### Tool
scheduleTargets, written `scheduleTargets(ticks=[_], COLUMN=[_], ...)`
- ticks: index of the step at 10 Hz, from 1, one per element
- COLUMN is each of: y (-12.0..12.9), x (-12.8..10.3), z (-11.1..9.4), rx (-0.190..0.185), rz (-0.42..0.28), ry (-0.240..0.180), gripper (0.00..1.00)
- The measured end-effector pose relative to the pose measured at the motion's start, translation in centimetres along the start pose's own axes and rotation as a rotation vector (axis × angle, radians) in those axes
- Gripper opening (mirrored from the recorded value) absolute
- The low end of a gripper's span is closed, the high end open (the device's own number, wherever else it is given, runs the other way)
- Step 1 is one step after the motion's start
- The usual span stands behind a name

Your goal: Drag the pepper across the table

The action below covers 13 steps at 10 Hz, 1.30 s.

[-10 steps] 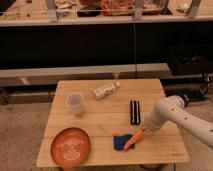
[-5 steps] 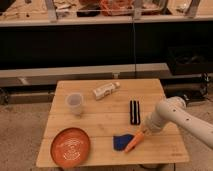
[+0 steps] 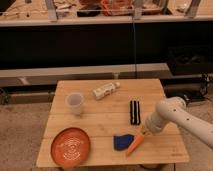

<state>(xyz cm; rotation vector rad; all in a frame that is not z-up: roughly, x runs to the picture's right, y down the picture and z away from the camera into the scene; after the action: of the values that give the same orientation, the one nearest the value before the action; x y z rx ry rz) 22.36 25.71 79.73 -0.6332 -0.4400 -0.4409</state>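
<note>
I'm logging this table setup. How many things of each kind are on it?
Cup: 1
Bottle: 1
Plate: 1
Black object: 1
Blue object: 1
Pepper: 1
Total: 6
The gripper is by the pepper's far end, over the table's right side.

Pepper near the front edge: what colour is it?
The pepper is orange, camera view; the hand is at its upper end, beside a blue object.

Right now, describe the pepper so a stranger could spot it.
On the wooden table, look near the front edge, right of centre in the view, where the claw of the white arm reaches down. The pepper lies at the claw, beside a blue object. It is the only slim orange piece; the orange plate is round.
</note>
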Motion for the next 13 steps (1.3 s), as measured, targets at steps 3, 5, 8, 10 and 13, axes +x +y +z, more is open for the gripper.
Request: scheduleTargets(ticks=[3, 5, 8, 10, 13], y=[0.5, 0.9, 1.0, 1.2, 1.2], x=[0.0, -0.1, -0.2, -0.1, -0.6], z=[0.0, 0.0, -0.1, -0.1, 0.0], rx=[-0.014, -0.023, -0.028, -0.033, -0.041], rz=[0.002, 0.003, 0.012, 0.02, 0.015], ry=[-0.013, -0.019, -0.036, -0.043, -0.054], gripper=[0.0, 0.0, 0.0, 0.0, 0.06])
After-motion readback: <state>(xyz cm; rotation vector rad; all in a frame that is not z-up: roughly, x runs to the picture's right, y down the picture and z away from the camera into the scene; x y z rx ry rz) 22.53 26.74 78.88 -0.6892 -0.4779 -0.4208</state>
